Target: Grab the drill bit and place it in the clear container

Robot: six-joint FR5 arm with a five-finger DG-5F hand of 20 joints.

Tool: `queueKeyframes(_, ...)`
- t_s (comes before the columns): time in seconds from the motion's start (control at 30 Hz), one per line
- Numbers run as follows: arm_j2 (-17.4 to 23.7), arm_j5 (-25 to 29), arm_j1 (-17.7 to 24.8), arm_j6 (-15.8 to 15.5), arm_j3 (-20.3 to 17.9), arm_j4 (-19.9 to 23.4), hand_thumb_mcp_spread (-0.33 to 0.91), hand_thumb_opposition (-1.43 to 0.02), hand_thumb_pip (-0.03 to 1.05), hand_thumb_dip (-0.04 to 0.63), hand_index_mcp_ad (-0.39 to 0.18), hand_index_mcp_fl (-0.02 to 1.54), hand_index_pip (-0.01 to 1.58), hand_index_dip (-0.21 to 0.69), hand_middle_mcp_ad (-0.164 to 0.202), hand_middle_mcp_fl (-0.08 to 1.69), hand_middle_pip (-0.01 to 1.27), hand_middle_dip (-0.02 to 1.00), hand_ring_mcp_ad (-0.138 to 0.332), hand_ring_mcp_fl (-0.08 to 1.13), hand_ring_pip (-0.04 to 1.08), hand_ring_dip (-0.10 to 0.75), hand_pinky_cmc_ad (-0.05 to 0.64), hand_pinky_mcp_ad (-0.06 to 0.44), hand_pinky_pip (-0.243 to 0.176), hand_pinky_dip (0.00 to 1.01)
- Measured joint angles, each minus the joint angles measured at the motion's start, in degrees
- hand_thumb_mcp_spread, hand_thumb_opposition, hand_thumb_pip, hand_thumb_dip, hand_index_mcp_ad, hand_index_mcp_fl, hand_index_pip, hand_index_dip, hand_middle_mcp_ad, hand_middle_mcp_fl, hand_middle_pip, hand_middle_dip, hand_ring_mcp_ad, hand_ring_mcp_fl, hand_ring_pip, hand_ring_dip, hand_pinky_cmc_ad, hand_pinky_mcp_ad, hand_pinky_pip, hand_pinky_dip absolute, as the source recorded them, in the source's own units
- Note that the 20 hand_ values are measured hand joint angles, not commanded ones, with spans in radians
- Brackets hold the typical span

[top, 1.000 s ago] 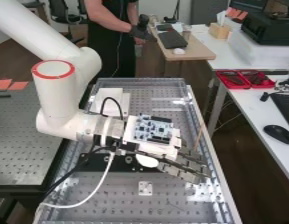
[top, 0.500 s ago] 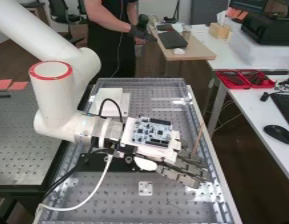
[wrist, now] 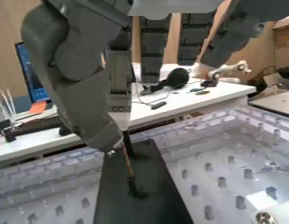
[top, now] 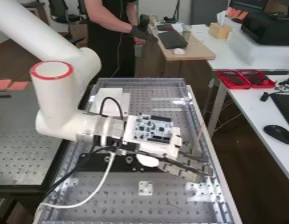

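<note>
Though open, hand (top: 184,168) near drill bit (wrist: 129,165).

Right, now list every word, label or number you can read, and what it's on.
None can be read.
Circuit board on the end of the arm: any markings are too small to read.
Keyboard on the white desk: any lettering on the keys is too small to read.

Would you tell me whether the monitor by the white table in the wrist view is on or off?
It is on: the monitor has a lit blue face with small bright markings.
</note>
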Motion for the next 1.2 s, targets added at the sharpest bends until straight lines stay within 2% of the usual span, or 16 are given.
queueKeyframes(0.33, -0.66, -0.99, -0.35, -0.63, 0.92, -0.54, 0.50, -0.90, 0.63, 0.304, -0.103, 0.30, 1.34, 0.164, 0.010, 0.23, 0.14, 0.14, 0.127, 0.05, 0.09, 0.002, 0.367, 0.113, -0.075, 0.18)
queueKeyframes(1.2, -1.78, -1.90, -0.76, -1.27, 2.34, -1.26, 0.50, -0.90, 0.59, 0.302, -0.103, 0.36, 1.32, 0.164, 0.010, 0.23, 0.14, 0.14, 0.127, 0.05, 0.09, 0.002, 0.367, 0.113, -0.075, 0.18)
